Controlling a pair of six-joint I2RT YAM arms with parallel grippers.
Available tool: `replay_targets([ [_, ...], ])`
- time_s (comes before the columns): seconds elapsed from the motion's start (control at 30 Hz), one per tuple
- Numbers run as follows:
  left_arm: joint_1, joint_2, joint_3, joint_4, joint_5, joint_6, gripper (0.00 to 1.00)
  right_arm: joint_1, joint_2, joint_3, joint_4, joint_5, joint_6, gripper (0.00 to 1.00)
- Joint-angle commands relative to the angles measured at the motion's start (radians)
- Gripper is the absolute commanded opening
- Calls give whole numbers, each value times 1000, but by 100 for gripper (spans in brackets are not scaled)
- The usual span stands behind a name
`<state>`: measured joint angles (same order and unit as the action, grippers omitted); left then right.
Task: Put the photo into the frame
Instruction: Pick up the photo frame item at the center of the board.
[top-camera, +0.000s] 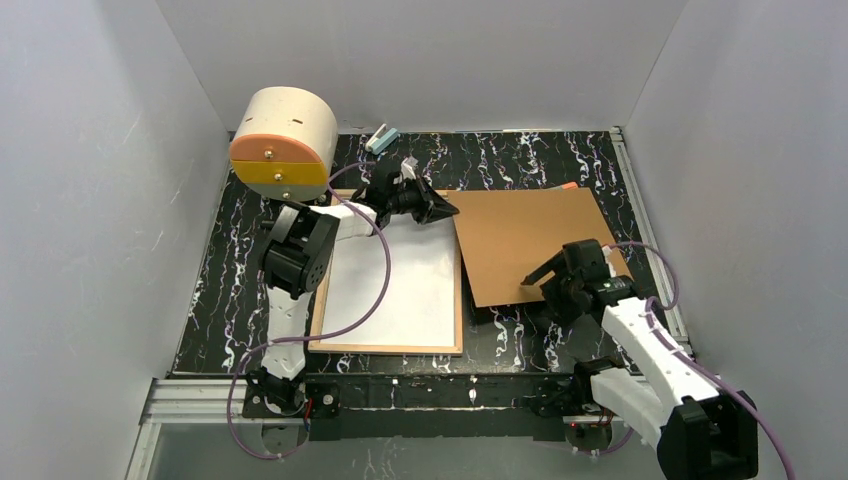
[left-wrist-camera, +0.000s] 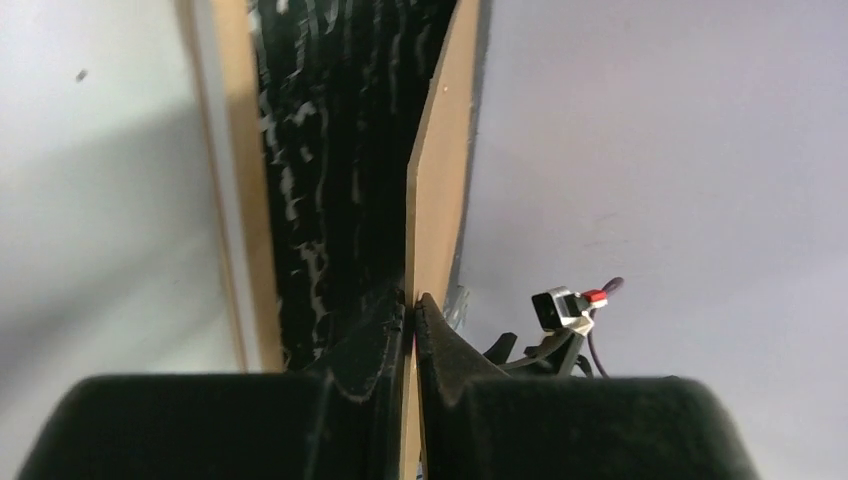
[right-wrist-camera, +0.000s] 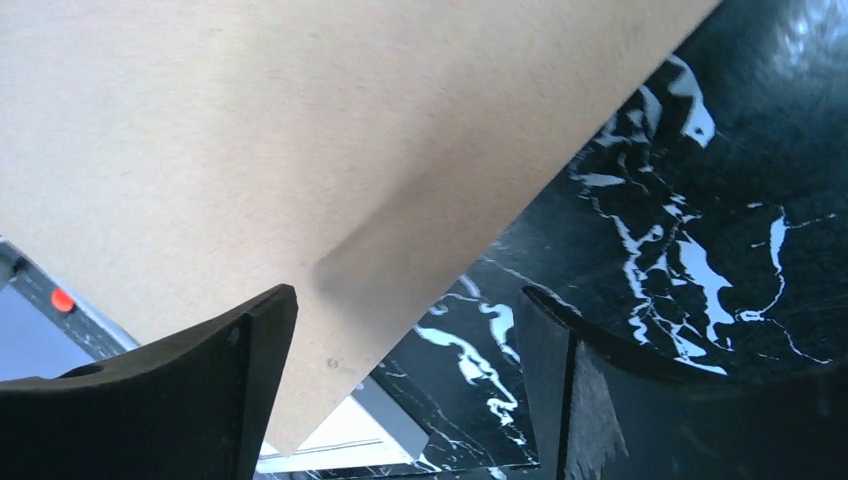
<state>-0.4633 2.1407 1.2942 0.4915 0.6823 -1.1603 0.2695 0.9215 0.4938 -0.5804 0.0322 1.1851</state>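
Lying flat left of the thin brown backing board (top-camera: 530, 240), the rigid, probably fragile light-wood rectangular frame (top-camera: 390, 349) is wanting a rim hold; the left gripper (top-camera: 448, 208) is pinching that board's corner, the right gripper (right-wrist-camera: 405, 300) hanging spread.

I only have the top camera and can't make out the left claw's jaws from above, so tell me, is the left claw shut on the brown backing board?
Observer: Yes. In the left wrist view the left claw is shut on the thin edge of the backing board.
Operator: And the right claw?
Observer: The right claw stands open. The board's edge shows between its jaws, with nothing gripped.
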Motion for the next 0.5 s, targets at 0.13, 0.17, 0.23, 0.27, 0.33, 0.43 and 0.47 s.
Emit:
replay_targets([
  [0.13, 79, -64, 97, 44, 31, -91, 0, 2, 28, 380, -106, 200, -310, 94],
  [0.17, 88, -73, 97, 42, 27, -106, 0, 2, 59, 439, -106, 204, -366, 94],
  [0.23, 101, -81, 110, 36, 30, -136, 0, 2, 126, 531, -73, 168, -501, 95],
  [0.27, 106, -82, 122, 22, 34, -145, 0, 4, 154, 566, -52, 144, -562, 94],
  [0.33, 114, -83, 151, -22, 39, -151, 0, 21, 191, 608, 2, 92, -706, 93],
  [0.43, 124, -85, 212, -131, 37, -118, 0, 88, 182, 602, 107, 56, -895, 91],
  [0.47, 126, -84, 235, -178, 36, -100, 0, 126, 160, 586, 160, 56, -947, 91],
])
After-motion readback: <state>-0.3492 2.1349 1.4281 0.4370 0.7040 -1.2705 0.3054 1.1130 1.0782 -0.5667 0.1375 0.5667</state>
